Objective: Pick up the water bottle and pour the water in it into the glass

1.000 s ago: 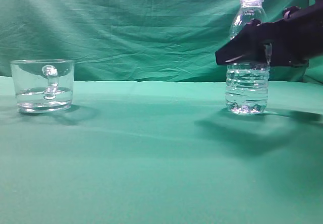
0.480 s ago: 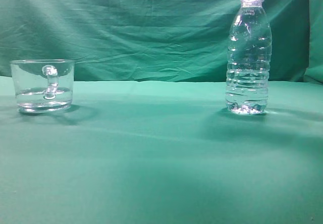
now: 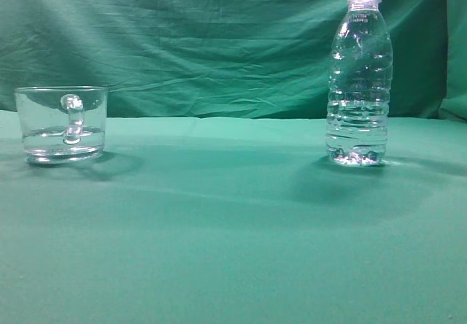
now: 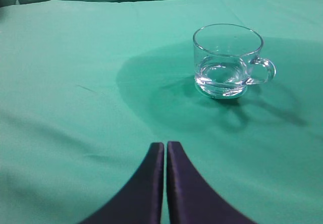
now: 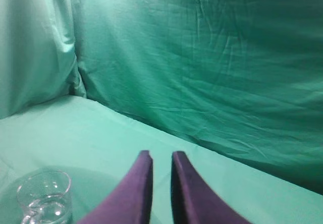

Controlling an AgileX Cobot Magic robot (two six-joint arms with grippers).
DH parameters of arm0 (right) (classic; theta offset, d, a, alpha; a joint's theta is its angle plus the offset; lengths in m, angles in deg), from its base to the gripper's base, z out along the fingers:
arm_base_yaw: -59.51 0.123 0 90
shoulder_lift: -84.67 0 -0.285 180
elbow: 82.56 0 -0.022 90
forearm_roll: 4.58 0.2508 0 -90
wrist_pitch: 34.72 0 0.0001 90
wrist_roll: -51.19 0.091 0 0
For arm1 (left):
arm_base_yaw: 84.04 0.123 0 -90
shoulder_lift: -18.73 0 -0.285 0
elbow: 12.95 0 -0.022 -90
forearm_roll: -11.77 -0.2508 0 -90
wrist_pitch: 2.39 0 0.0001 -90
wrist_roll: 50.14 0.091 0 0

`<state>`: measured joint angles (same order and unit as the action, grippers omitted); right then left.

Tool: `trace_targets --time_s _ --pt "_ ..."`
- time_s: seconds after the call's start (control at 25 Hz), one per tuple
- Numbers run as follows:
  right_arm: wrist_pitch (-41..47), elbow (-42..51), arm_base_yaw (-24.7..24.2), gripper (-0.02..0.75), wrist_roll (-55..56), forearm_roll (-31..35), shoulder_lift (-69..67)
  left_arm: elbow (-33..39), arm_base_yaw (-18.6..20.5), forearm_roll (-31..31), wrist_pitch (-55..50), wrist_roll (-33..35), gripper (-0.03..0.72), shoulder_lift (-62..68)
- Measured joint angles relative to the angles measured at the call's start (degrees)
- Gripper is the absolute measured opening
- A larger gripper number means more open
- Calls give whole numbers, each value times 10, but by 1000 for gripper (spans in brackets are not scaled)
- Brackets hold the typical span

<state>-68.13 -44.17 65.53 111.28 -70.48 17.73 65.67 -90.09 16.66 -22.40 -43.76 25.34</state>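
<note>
The water bottle (image 3: 358, 76) stands upright and uncapped on the green cloth at the right, with water (image 3: 357, 130) filling its lower part. The glass (image 3: 62, 123) stands at the far left with a little water in its base. Neither gripper shows in the exterior view. In the left wrist view my left gripper (image 4: 165, 144) is shut and empty, and the glass (image 4: 227, 62) stands ahead of it to the right. In the right wrist view my right gripper (image 5: 161, 154) is raised, narrowly open and empty, with the glass (image 5: 44, 196) far below at the lower left. The bottle is out of both wrist views.
A green cloth (image 3: 233, 229) covers the table. A wrinkled green backdrop (image 3: 204, 39) hangs behind it and also shows in the right wrist view (image 5: 212, 62).
The right arm, which was at the bottle's middle a second ago, has left the exterior view. The bottle and glass stand where they were.
</note>
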Motion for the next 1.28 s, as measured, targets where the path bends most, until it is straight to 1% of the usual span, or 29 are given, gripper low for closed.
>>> trace_targets --time_s 0.08,0.24,0.32,0.52,0.64,0.76,0.88,1.0,1.04,1.08,1.12,1.16,1.2,1.28 --pt "19 0 0 0 72 -53 41 0 0 0 0 0 0 0" --pt "31 1 0 0 209 -149 114 0 0 0 0 0 0 0" --pt "17 2 0 0 250 -174 144 0 0 0 0 0 0 0" --pt "-4 3 0 0 271 -205 203 0 0 0 0 0 0 0" --pt "10 4 0 0 276 -209 236 0 0 0 0 0 0 0" --pt "66 4 0 0 304 -208 276 0 0 0 0 0 0 0" --pt "156 4 0 0 362 -196 304 0 1 0 0 0 0 0" --pt "277 4 0 0 359 -132 309 0 1 0 0 0 0 0" --pt "318 4 0 0 327 -94 309 0 1 0 0 0 0 0" --pt "353 4 0 0 273 -45 309 0 1 0 0 0 0 0" --pt "377 4 0 0 210 14 309 0 1 0 0 0 0 0" --pt "399 4 0 0 114 73 309 0 1 0 0 0 0 0" --pt "421 4 0 0 2 155 310 0 1 0 0 0 0 0" --pt "468 4 0 0 -224 342 311 0 1 0 0 0 0 0"
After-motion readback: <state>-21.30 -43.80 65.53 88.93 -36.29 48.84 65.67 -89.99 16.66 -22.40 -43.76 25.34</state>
